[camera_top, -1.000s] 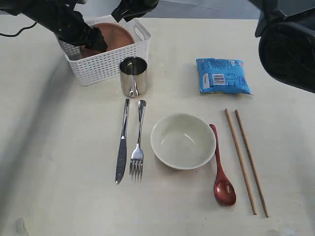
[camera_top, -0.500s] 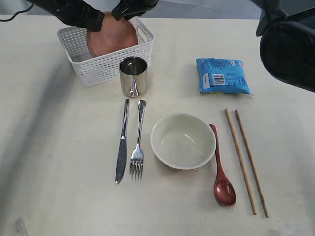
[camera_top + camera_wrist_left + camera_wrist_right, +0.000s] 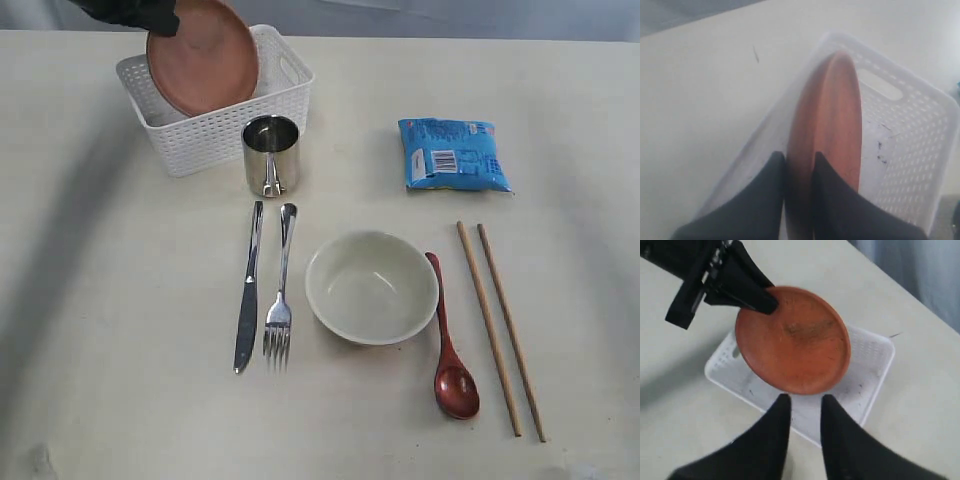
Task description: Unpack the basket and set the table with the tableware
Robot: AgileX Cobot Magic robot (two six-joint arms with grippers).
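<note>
My left gripper (image 3: 160, 22) (image 3: 799, 161) is shut on the rim of the reddish-brown plate (image 3: 200, 60) (image 3: 829, 125) and holds it tilted above the white basket (image 3: 225, 132) (image 3: 905, 145). From above, the right wrist view shows the plate (image 3: 792, 337) over the basket (image 3: 872, 372), with the left gripper's fingers (image 3: 757, 297) on its edge. My right gripper (image 3: 802, 402) hangs open and empty, out of the exterior view. On the table (image 3: 120, 330) lie the steel cup (image 3: 270, 152), knife (image 3: 247, 295), fork (image 3: 280, 300), cream bowl (image 3: 371, 287), dark red spoon (image 3: 450, 345) and two chopsticks (image 3: 500, 325).
A blue snack packet (image 3: 452, 154) lies to the right of the cup, behind the chopsticks. The cup stands right against the basket's front wall.
The left gripper has lifted the plate up out of the basket and towards the top left. The right arm has left the exterior view.
</note>
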